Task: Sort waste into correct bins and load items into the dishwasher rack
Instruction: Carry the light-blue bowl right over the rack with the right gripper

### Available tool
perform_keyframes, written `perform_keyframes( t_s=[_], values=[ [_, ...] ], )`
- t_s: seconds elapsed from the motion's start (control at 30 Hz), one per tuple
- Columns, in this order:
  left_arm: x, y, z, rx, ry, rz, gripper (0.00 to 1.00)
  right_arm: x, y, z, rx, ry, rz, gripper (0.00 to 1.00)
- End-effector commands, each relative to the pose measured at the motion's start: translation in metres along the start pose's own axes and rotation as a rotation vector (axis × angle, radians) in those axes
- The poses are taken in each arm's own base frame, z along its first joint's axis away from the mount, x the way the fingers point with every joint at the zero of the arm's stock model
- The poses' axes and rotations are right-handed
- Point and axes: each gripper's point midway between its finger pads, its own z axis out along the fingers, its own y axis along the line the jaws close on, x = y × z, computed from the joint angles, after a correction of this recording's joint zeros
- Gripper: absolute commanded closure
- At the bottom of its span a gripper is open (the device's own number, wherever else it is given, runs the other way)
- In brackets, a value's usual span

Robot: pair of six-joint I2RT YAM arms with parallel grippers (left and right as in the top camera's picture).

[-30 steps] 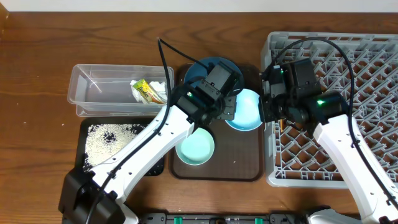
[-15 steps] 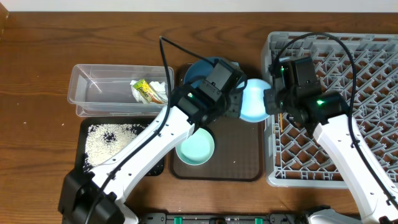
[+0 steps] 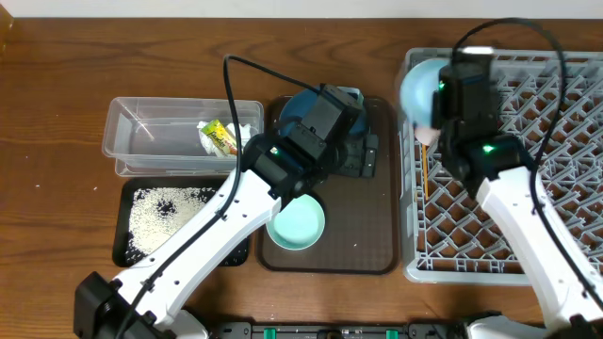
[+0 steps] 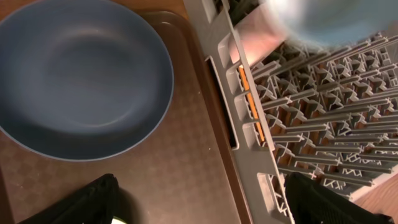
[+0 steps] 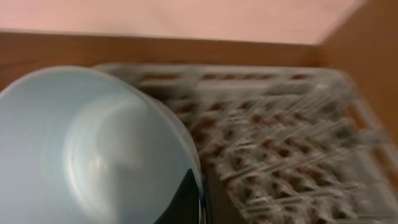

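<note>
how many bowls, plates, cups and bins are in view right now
bowls: 2 (mint bowl, light-blue bowl)
plates: 1 (blue plate)
cups: 1 (pink cup, partly hidden in the rack)
bins: 2 (clear tub, black tray)
total: 6

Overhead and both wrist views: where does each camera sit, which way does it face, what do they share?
Overhead: fixed above the table, looking straight down; both arms, brown tray, grey rack.
Left wrist: on the left arm, looking down at the blue plate; own fingers spread at bottom corners.
Right wrist: on the right arm, facing across the blurred rack; the held light-blue bowl fills the left, both fingertips show at bottom centre.
Shared: rack and bowl show in all three.
</note>
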Motion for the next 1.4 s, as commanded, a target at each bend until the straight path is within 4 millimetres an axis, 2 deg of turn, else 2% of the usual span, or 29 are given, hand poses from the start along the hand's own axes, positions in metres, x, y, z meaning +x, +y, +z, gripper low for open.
perform_keyframes(
  t_s=[0.0,0.13,0.27,0.43,0.53,0.63,0.9,1.0,1.1,1.37],
  values=[
    [-0.004,-0.003,-0.005,0.008,-0.015,0.007,0.11,0.000,-0.055,0.020,0.293,-0.005,0.023,0.99],
    [-0.004,-0.003,-0.005,0.008,-0.015,0.007,0.08,-0.002,-0.107,0.043,0.561,0.007,-0.066,0.99],
    [-0.004,-0.003,-0.005,0.008,-0.015,0.007,0.08,0.001,-0.143,0.061,0.738,0.048,-0.147,0.99],
    [-0.004,-0.003,-0.005,0.007,-0.014,0.007,0.08,0.008,-0.182,0.085,0.843,0.101,-0.213,0.99],
    [-0.004,-0.003,-0.005,0.006,-0.013,0.007,0.07,0.012,-0.204,0.095,0.895,0.105,-0.195,0.99],
    [-0.004,-0.002,-0.005,0.006,-0.013,0.007,0.07,0.018,-0.219,0.105,0.915,0.114,-0.194,0.99],
    [-0.004,-0.003,-0.005,0.006,-0.013,0.007,0.07,0.042,-0.236,0.131,0.880,0.177,-0.253,0.99],
    [-0.004,-0.003,-0.005,0.006,-0.013,0.007,0.07,0.047,-0.233,0.139,0.846,0.190,-0.285,0.99],
    [-0.004,-0.003,-0.005,0.006,-0.013,0.007,0.07,0.049,-0.223,0.144,0.807,0.199,-0.318,0.99],
    [-0.004,-0.003,-0.005,0.007,-0.013,0.007,0.07,0.055,-0.182,0.157,0.654,0.214,-0.414,0.99]
  ],
)
